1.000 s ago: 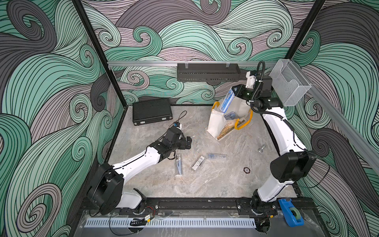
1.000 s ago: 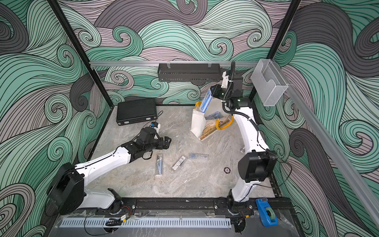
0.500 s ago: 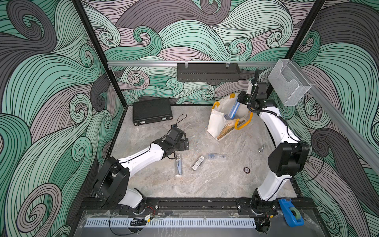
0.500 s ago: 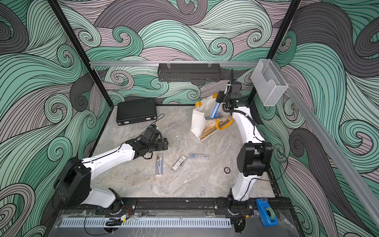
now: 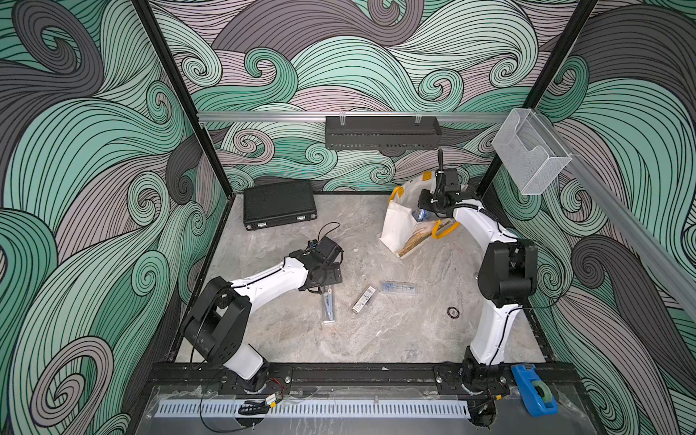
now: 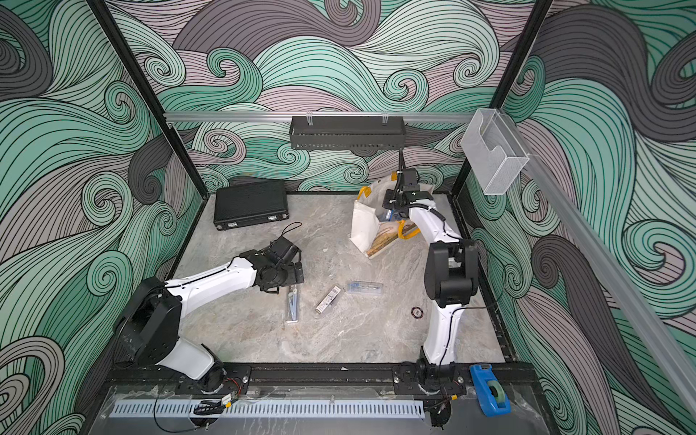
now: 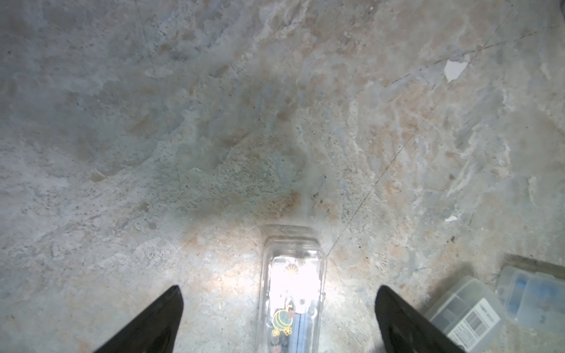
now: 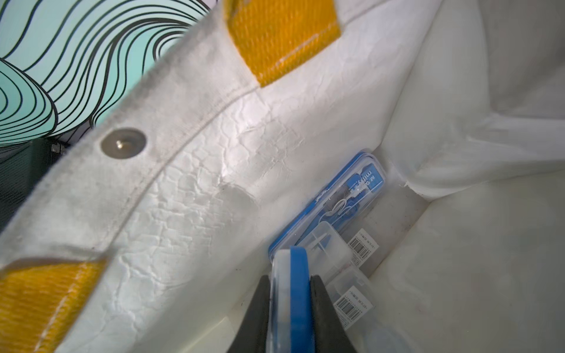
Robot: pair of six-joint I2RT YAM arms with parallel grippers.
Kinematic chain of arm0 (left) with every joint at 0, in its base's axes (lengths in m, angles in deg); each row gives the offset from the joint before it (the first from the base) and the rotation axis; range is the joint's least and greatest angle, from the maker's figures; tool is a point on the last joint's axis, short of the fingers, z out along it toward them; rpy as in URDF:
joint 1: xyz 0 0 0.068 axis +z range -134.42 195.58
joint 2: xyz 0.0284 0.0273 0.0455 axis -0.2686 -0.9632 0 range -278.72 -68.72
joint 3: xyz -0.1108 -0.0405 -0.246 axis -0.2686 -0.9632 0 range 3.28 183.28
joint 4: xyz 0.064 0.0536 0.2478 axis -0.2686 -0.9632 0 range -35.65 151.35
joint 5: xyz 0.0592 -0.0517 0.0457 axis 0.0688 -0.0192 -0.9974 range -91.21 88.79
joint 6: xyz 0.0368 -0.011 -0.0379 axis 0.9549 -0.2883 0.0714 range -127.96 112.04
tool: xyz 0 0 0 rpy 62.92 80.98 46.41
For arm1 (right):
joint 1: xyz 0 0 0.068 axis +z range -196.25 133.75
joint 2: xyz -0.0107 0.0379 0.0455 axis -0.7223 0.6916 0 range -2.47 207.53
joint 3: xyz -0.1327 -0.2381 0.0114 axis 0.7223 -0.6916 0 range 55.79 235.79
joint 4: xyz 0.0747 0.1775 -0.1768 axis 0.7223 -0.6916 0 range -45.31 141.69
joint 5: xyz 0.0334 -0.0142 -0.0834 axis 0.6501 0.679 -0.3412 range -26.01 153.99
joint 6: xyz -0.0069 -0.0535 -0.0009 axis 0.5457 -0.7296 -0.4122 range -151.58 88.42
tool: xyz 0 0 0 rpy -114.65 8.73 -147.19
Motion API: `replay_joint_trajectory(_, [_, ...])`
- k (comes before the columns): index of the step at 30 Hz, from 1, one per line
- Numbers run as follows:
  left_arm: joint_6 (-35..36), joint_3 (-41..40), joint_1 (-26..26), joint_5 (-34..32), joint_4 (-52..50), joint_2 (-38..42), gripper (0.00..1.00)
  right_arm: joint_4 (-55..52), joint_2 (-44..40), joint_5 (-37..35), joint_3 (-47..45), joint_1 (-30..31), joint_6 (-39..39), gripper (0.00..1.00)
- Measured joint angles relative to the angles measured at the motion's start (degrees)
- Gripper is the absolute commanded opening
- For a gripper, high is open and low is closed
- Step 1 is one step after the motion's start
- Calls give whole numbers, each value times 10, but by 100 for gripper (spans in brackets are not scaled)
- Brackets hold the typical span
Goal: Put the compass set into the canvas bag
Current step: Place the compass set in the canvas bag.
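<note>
Canvas bag (image 5: 398, 226): off-white, yellow strap handles, tan printed panel; stands open at table's (image 5: 376, 339) far right corner. Compass set (image 8: 289, 299): slim blue-and-clear case, edge-on, down inside bag's mouth.

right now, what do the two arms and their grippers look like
Both the left arm and right arm have smooth white links between chunky black joint housings, with a thin black cable running along the white shells. A black cable loops out near the left wrist. The left gripper and right gripper each have plain matte black fingers tapering to narrow tips.
</note>
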State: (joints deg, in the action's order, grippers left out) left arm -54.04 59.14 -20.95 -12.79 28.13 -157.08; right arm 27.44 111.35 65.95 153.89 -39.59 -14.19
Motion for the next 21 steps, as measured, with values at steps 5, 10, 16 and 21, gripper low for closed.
replay_joint_trajectory(5, [-14,-3,-14,1,-37,13,99,0,-1,20,0,-1,-3,43])
replay_joint_trajectory(10, [-16,-18,-30,5,-61,21,96,-3,-19,50,0,-1,-7,62])
replay_joint_trajectory(16, [-23,-24,-55,21,-76,18,95,-6,-90,72,-6,17,-23,67])
replay_joint_trajectory(21, [-39,-24,-92,26,-83,9,92,-3,-182,73,-57,70,-50,67])
